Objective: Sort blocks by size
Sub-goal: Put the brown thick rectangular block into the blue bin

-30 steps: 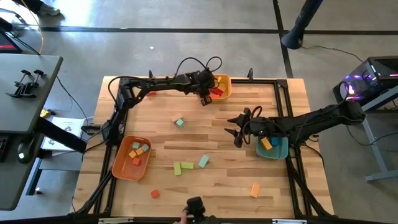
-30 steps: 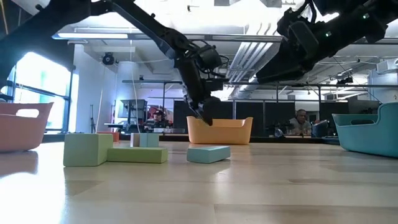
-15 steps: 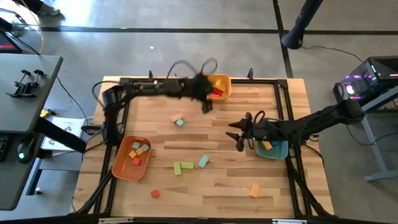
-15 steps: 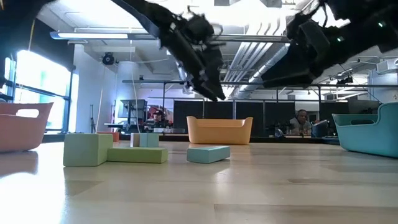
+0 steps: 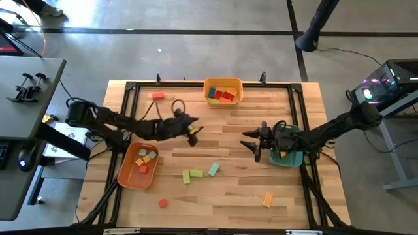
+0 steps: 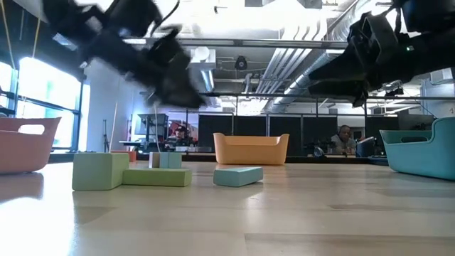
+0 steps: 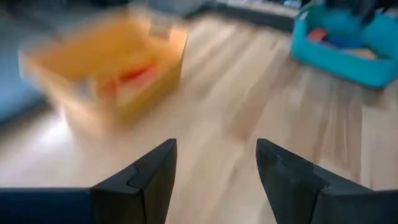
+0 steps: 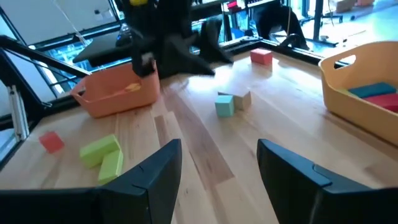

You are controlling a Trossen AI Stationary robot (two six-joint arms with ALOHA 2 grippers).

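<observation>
Right wrist view only: red block (image 8: pixel 51 142).

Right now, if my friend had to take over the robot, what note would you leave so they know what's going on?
Left gripper: open, empty, above mid-table.
Right gripper: open, empty, beside the teal tray.
Done: blocks sit in the yellow tray, orange tray and teal tray.
Left: loose blocks on the table: two green blocks with a teal block, a red cube, an orange block, a red block at the far edge.
</observation>
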